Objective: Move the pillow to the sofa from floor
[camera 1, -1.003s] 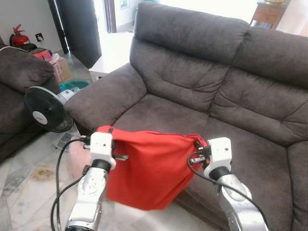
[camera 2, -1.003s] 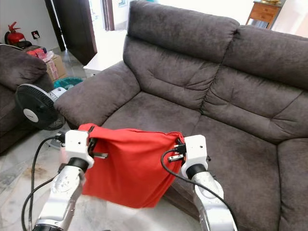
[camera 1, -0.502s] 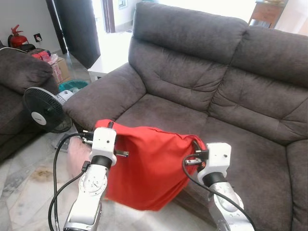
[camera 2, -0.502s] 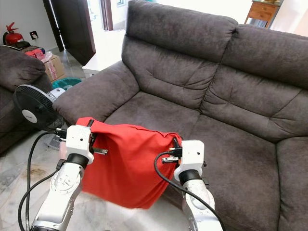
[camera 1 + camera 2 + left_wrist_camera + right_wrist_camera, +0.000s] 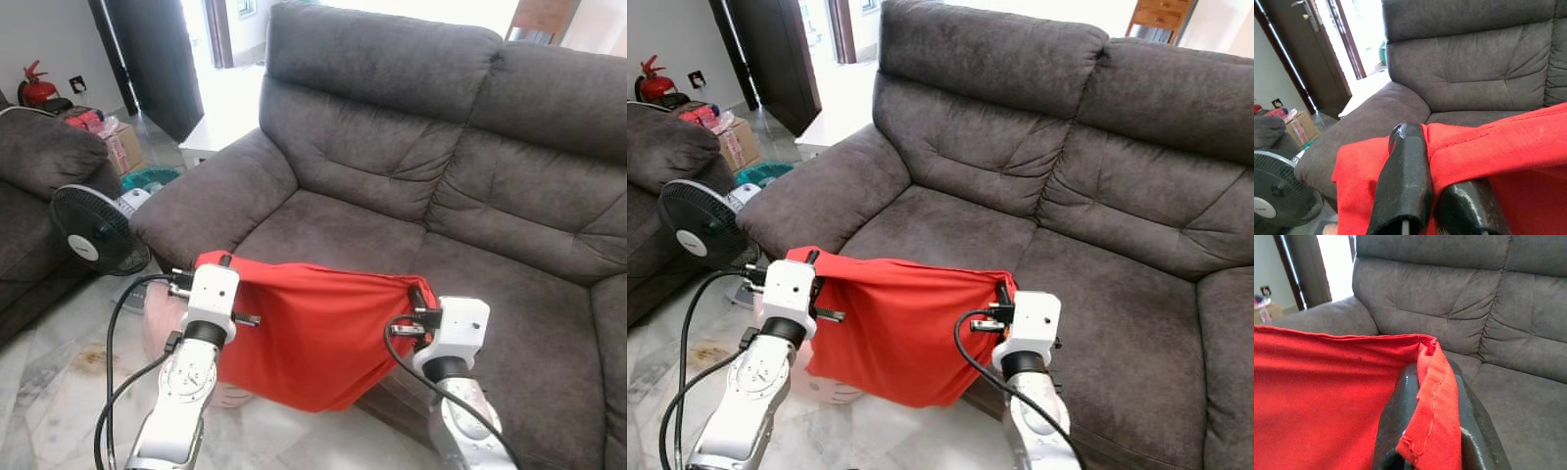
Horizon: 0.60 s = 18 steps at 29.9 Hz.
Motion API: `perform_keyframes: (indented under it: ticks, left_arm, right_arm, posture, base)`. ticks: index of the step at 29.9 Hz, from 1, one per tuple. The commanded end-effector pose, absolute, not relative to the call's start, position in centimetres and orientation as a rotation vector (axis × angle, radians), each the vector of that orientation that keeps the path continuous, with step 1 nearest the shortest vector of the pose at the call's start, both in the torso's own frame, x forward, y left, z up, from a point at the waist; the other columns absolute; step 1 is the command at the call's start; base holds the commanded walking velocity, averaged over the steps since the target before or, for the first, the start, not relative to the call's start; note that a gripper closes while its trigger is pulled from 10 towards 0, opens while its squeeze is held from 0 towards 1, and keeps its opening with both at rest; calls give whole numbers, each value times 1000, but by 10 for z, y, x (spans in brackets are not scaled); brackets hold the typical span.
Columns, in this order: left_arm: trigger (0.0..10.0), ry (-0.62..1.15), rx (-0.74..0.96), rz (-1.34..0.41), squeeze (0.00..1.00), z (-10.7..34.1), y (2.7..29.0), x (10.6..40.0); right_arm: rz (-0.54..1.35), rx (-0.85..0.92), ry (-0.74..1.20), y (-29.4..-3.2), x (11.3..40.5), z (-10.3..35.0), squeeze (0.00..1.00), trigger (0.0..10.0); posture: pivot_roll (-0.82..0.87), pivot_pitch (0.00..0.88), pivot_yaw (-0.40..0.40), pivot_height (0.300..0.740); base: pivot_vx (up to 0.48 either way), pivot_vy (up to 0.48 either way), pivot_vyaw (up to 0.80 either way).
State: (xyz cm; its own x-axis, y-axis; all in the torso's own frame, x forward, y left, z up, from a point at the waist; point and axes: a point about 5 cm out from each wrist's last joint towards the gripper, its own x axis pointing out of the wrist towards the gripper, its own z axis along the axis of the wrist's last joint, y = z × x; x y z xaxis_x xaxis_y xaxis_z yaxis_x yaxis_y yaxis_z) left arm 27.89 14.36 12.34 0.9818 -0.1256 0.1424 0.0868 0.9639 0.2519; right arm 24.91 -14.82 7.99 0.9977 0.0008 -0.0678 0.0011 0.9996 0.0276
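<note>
Sofa (image 5: 411, 186): dark grey upholstered piece with two seat cushions, standing directly before the robot across the tiled floor (image 5: 59, 392).
Second sofa (image 5: 39, 186): a matching grey arm at the robot's far left, beside a cardboard box (image 5: 122, 147).
Cloth (image 5: 313, 338): red fabric, slack and hanging in the air in front of the sofa's seat edge, stretched between both grippers and clear of the floor.
Fan (image 5: 90, 227): black round-caged unit standing on the tiles between the two sofas, left of the cloth.
Left gripper (image 5: 1437, 196): black fingers clenched on the cloth's upper left corner, cloth folded between them.
Right gripper (image 5: 1425, 431): fingers pinched on the cloth's upper right corner, the stitched red hem bunched between them.
Fire extinguisher (image 5: 37, 90): red, by the far-left wall.
</note>
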Motion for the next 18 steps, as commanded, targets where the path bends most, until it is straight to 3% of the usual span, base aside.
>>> perform_keyframes:
  ticks: [1,5,18]
  left_arm:
    - [10000,-277,278,-62,0,150,154,286]
    - [10000,-275,283,-51,0,149,159,288]
    - [10000,-269,271,-80,0,143,147,287]
  right_arm:
    - [-120,41,54,-179,250,81,0,10000]
    - [-166,70,55,-192,250,79,0,10000]
    - [-97,118,25,-174,256,82,0,10000]
  posture:
    - [106,0,30,740]
    - [103,0,33,740]
    - [102,0,9,740]
  base:
    - [0,0,0]
    - [0,0,0]
    - [0,0,0]
